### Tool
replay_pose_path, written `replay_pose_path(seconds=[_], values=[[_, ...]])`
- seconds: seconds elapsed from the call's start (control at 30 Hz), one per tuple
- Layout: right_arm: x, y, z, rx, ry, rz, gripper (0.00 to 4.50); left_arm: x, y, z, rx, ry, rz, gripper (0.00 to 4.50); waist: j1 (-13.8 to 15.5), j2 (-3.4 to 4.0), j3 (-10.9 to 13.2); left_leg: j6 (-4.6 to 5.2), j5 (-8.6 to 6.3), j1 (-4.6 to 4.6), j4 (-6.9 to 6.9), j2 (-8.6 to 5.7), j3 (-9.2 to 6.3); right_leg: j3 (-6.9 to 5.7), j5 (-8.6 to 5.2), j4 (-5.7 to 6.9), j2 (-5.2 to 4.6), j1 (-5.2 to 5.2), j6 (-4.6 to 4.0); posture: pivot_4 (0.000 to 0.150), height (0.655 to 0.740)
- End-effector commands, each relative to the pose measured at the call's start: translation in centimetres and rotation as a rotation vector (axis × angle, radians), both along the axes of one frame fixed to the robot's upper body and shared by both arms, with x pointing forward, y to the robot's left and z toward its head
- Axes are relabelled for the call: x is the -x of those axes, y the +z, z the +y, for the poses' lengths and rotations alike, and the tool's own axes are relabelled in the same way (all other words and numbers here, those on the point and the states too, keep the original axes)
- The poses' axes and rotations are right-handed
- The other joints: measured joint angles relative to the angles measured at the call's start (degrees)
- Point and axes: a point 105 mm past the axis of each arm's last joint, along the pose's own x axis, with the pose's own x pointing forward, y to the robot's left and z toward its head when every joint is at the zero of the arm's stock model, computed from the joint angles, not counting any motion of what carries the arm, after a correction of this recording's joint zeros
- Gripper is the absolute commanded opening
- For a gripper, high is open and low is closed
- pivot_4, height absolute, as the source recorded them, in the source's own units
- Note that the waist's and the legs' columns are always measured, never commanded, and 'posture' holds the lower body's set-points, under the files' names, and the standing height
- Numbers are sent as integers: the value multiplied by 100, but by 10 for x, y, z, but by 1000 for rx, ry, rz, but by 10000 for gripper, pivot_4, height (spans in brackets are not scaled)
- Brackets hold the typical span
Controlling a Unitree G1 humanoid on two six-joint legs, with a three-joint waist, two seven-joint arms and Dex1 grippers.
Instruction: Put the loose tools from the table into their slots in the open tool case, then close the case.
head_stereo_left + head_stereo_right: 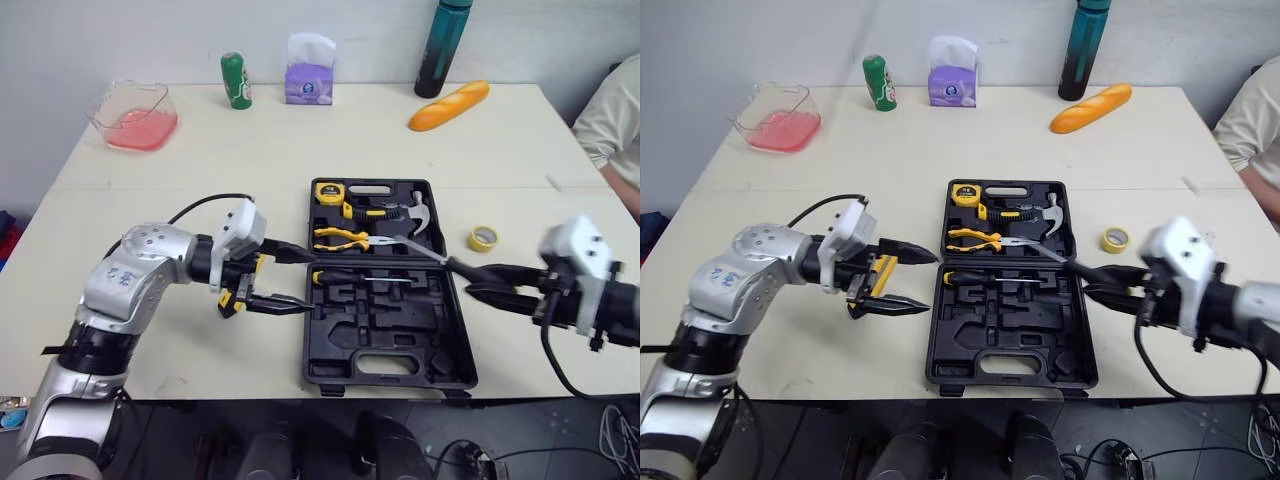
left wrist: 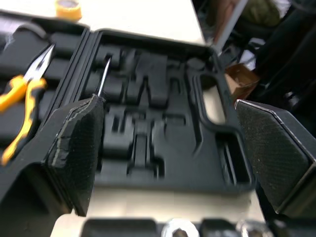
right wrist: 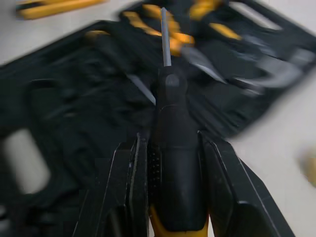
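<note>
At the open black plastic tool case on the pale desk, my right hand gripped a black-and-yellow-handled screwdriver over it, my left hand gaped wide beside its left edge.

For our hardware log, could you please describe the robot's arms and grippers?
The left arm is silver-grey with rounded joints, small blue markings and a looping black cable. Each wrist carries a white boxy housing. The left gripper and right gripper have tapered black fingers with textured pads. Another cable hangs below the right wrist.
</note>
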Motion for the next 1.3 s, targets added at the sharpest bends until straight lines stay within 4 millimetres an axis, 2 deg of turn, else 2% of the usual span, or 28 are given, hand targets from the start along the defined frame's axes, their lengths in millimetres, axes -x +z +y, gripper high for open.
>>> replay_pose_path(seconds=[0.03,0.13,0.27,0.6,0.93,1.0,1.03,1.17,1.3], values=[[-6,-10,16,90,138,47,10470,4,9,-3,-4,-6,-70,45000,1,-1,0,2,-1,-10,4,-3,-9,-10,0,-2,-4,-3,0,1500,7314],[-18,-19,21,184,197,40,10470,6,9,-5,-4,-6,-75,45000,-4,-2,0,5,-2,-73,32,-7,-19,-30,4,2,0,-45,6,1500,7314],[-34,-27,17,286,233,27,10470,9,8,-8,-13,-13,-80,45000,-6,-3,0,7,-1,-83,32,-13,-15,-47,4,2,4,-52,7,1500,7314],[-42,-37,22,326,303,30,10470,5,7,-7,-25,-15,-84,45000,-15,-3,0,3,14,-67,38,-11,-10,-44,9,18,5,-45,13,1500,7314],[-49,-42,22,357,298,0,10470,3,7,-8,-28,-32,-97,45000,-18,-3,0,2,15,-67,40,-11,-8,-46,10,21,5,-46,13,1500,7314],[-57,-37,22,357,271,-32,21008,1,9,-9,-25,-32,-100,45000,-20,-3,0,2,15,-66,44,-11,-9,-46,10,25,5,-45,12,1500,7314],[-57,-34,22,354,270,-38,24349,-1,11,-9,-18,-29,-96,45000,-16,-3,0,2,16,-67,47,-11,-8,-46,11,27,5,-45,11,1500,7314],[-55,-19,23,290,289,-53,44461,1,17,-10,14,-44,-65,45000,-18,-3,0,4,18,-71,45,-12,-9,-46,12,24,6,-47,10,1500,7314],[-58,-13,38,158,302,-120,44461,0,14,-12,9,-52,-72,45000,-18,-5,0,4,17,-73,43,-11,-10,-50,12,19,8,-47,10,1500,7314]])
